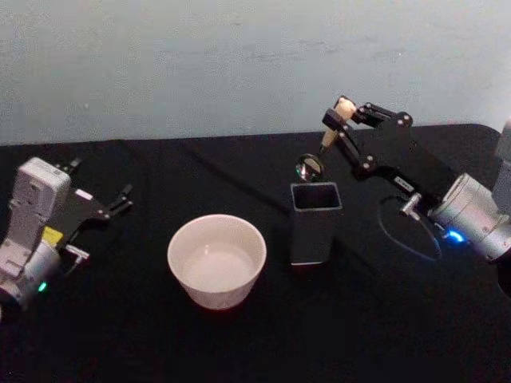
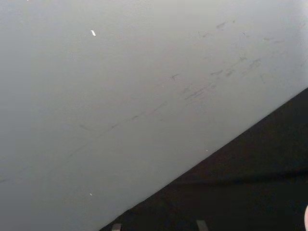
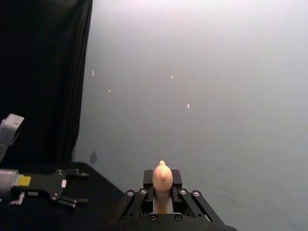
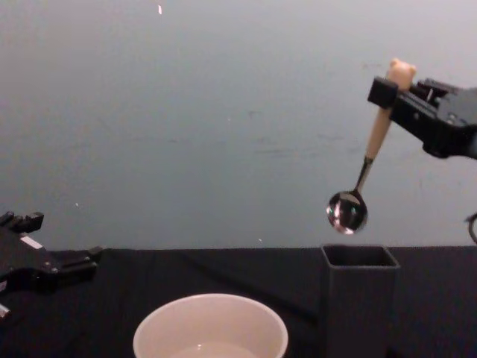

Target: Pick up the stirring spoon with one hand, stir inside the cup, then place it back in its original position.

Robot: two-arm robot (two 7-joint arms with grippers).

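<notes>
step: return | right gripper (image 1: 338, 112) clamped on stirring spoon (image 4: 376, 134) under bear head, bowl hung just above holder (image 1: 315, 227) | next: lower into holder, open right gripper | left gripper (image 3: 79, 187) parked left, jaws apart

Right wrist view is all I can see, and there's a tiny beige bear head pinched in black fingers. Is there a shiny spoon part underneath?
Observer: Yes. The beige-handled stirring spoon in the right gripper ends in a round silver bowl, hanging tilted in the air.
Operator: What's under it?
Observer: The tall dark grey square holder. The bowl hangs above its open top, not inside.
Operator: Where's the cup?
Observer: The wide cream-white round cup stands on the black table to the holder's left, apart from it. The left gripper is parked open farther left.
</notes>
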